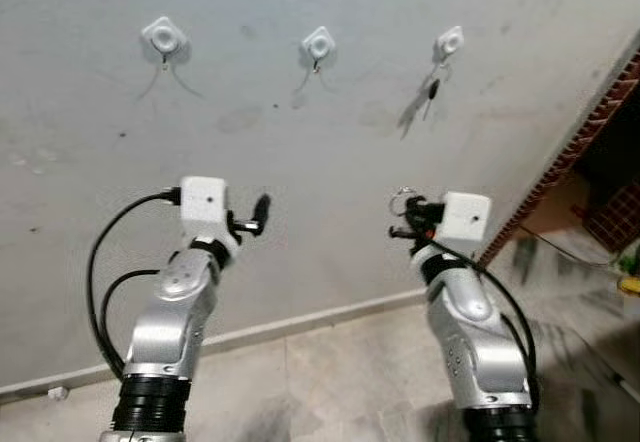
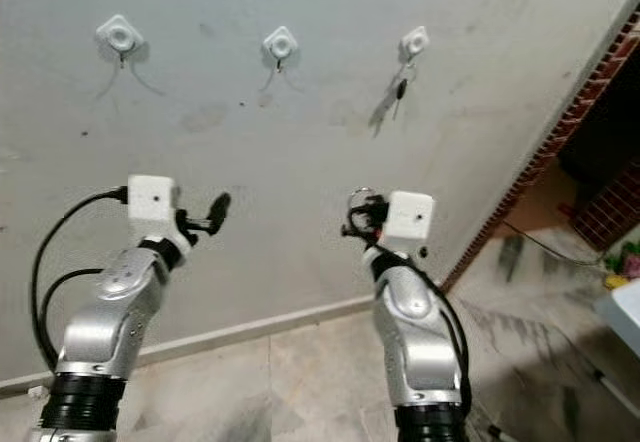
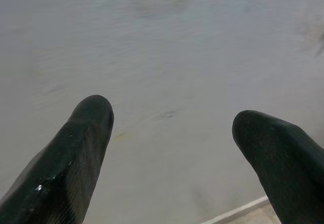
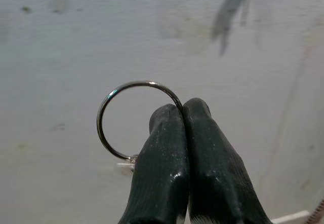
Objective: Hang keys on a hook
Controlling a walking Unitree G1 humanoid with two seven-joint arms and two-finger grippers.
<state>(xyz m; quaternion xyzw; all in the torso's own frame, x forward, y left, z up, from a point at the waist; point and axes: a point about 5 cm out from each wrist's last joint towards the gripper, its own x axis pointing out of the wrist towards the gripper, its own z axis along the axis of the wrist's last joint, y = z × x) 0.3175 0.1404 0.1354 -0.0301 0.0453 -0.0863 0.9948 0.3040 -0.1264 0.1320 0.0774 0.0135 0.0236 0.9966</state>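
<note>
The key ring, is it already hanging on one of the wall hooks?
No, the key ring is pinched between the shut right gripper fingers, away from the hooks.

Two silver metallic arms, rounded jointed segments, black ribbed collars at base. White boxy wrist camera housing on each, small dark dot on face. Black cables loop along both arms. Left claw [image 1: 262, 205], right claw [image 1: 402, 217]: long black textured fingers [image 3: 76, 153], rounded tips

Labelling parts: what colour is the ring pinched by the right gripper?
Shiny silver metal key ring, clearest in the right wrist view.
</note>
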